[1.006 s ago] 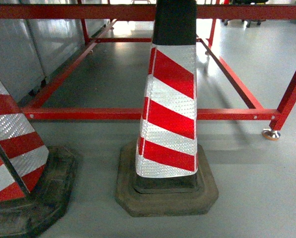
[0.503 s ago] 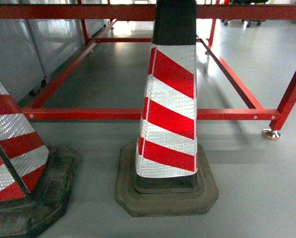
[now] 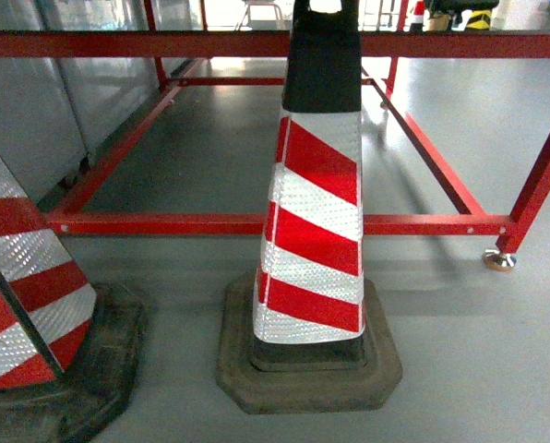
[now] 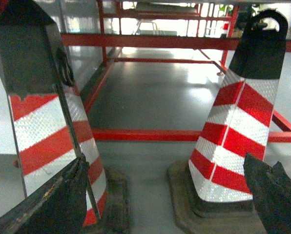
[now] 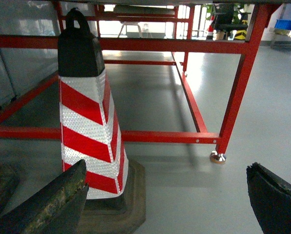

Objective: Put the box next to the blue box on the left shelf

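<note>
Grey floor (image 3: 478, 351), red rack (image 3: 257, 224) behind striped cones (image 3: 314, 212); both grippers (image 4: 165, 195) (image 5: 167, 195) spread, empty.

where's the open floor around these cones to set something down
Bare floor lies right of the middle cone, up to the red frame's foot, and inside the red frame behind it. The gap between that cone and the left cone is tight.

Glossy grey floor (image 3: 460, 351), red metal frame (image 3: 201, 224) on a levelling foot (image 3: 498, 261), two red-white striped cones (image 3: 314, 212), grey wall panels (image 3: 21, 111) at left, bright light behind.
</note>
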Robot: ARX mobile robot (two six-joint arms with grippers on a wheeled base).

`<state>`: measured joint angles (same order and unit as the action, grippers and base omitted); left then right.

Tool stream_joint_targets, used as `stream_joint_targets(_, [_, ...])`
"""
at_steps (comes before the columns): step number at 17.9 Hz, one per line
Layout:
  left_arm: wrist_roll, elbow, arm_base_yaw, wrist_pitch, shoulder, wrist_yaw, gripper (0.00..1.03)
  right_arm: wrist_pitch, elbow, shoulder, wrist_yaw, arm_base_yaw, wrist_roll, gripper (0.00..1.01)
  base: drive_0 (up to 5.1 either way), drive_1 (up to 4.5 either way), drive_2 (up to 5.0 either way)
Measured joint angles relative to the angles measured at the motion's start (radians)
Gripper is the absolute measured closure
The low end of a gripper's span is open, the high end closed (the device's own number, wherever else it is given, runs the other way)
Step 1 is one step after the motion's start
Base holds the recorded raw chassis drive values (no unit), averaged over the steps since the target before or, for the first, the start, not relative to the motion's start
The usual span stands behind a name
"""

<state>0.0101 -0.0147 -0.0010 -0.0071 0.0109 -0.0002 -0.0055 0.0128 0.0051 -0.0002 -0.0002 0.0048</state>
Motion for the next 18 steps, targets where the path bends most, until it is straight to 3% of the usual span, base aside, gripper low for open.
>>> stream_joint_targets(18, [-0.01, 0.0, 0.0, 0.002, 0.0, 0.001, 0.05, -0.001, 0.0, 0.0, 0.0, 0.0, -0.002, 0.03, 0.0, 0.0, 0.0])
